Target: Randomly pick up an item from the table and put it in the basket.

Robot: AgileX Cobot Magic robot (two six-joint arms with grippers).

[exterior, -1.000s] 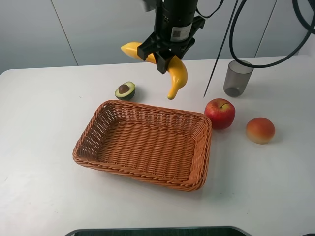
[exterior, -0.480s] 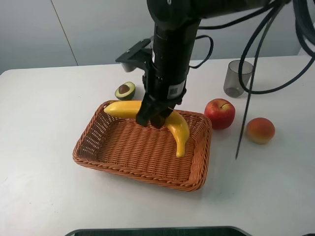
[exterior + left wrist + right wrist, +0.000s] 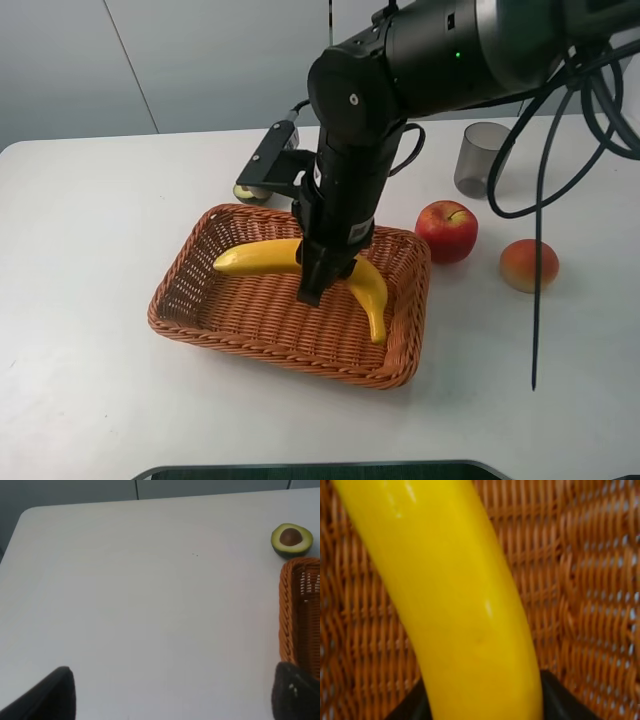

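One apple (image 3: 447, 230) beside basket (image 3: 185, 275), avocado (image 3: 291, 540) behind arm (image 3: 350, 150)

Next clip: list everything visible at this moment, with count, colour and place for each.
banana: 1, yellow, inside the basket, held by the right gripper
basket: 1, orange-brown wicker, middle of the table
avocado half: 1, green with a brown pit, on the table by the basket's far left corner
apple: 1, red, on the table right of the basket
round fruit: 1, orange-red, right of the apple
cup: 1, grey translucent, behind the apple
table: 1, white, under everything
cables: several, black, hanging at the right
right gripper: 1, black, shut on the banana
left gripper: 1, black, open, over the table near the basket's avocado end
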